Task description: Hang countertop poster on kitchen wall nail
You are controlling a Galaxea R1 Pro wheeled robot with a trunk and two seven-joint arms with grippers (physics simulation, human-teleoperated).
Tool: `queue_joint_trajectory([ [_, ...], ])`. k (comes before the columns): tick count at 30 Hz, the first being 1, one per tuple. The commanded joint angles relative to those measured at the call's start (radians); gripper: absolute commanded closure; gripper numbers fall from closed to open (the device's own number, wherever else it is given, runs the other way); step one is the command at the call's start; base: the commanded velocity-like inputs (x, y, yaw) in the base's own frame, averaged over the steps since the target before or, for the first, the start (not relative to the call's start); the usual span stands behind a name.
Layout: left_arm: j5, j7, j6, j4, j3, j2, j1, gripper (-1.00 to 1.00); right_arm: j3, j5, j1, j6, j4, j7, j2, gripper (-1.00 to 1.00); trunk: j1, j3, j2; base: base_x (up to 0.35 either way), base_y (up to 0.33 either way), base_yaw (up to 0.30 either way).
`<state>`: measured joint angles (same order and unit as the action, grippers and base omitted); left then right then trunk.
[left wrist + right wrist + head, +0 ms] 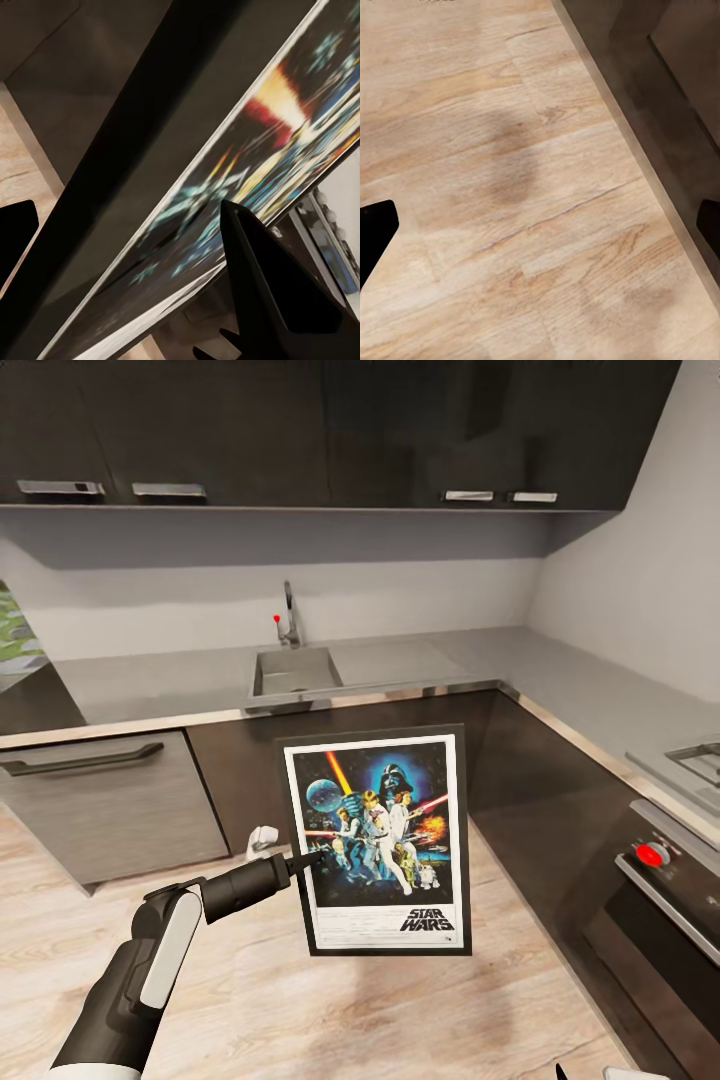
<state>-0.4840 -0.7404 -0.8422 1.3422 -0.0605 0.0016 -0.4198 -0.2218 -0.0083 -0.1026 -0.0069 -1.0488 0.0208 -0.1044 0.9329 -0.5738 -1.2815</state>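
The left gripper is clamped on the poster, its dark fingers meeting the sheet at the left edge about halfway up, so the poster hangs upright in the air, facing the head camera, clear of the wooden floor below it. In the left wrist view the poster runs as a steep slanted band with one black finger lying across its printed face. Beside the poster, low down at the corner of the head view, a sliver of the right gripper shows; in the right wrist view its two fingertips stand wide apart at the picture's edges, open over bare floor boards and holding nothing. Behind the poster stand the dark cabinet fronts, and above them the kitchen countertop with its inset sink and tap. To the poster's right the countertop runs on past an oven with a red knob. Farthest, above the poster, are the pale wall and the dark upper cupboards.
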Motion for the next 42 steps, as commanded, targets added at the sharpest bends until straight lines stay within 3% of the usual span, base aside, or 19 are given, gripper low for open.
queue_joint_trajectory([
  [1,-0.002,-0.005,-0.005,0.000,-0.001,0.000,-0.001,1.00,-0.001,-0.001,0.000,-0.001,-0.001,0.002,0.000,-1.00,0.000,0.000,0.000,0.000,0.000,0.000],
  [42,-0.002,-0.005,-0.005,0.000,-0.001,0.000,-0.001,1.00,0.000,-0.001,0.000,-0.001,0.001,0.002,0.000,-1.00,0.000,0.030,0.000,0.000,0.000,0.000],
])
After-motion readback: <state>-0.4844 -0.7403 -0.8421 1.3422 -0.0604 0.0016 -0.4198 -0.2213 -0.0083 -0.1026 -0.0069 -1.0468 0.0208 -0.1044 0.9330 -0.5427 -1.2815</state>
